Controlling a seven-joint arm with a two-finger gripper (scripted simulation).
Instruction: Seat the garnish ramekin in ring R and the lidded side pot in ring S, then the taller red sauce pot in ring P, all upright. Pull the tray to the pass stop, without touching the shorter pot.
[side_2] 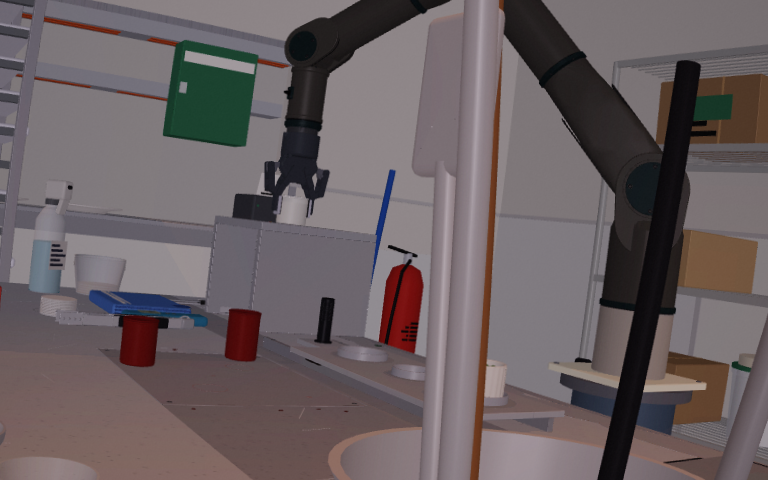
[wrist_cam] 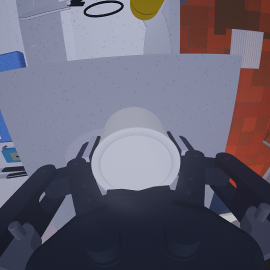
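The garnish ramekin [side_2: 495, 378] is half hidden behind a grey post and sits on the tray's near ring. The lidded side pot [side_2: 292, 209] [wrist_cam: 136, 158], pale and round with a flat lid, stands upright on top of a grey cabinet, and my gripper [side_2: 295, 194] [wrist_cam: 136, 156] has a finger on each of its sides. The tray [side_2: 396, 368] lies on the bench with a black upright handle [side_2: 325, 319] at its far end and two empty rings [side_2: 362, 353]. Two red sauce pots stand on the bench left of the tray, the taller [side_2: 243, 334] nearer it, the shorter [side_2: 139, 340] further left.
The cabinet [side_2: 291, 277] under my gripper rises at the bench's far edge, with a black box [side_2: 254, 206] on it beside the pot. A fire extinguisher [side_2: 401, 306] stands beyond. A spray bottle [side_2: 49, 238], a white cup, and a blue pad sit far left.
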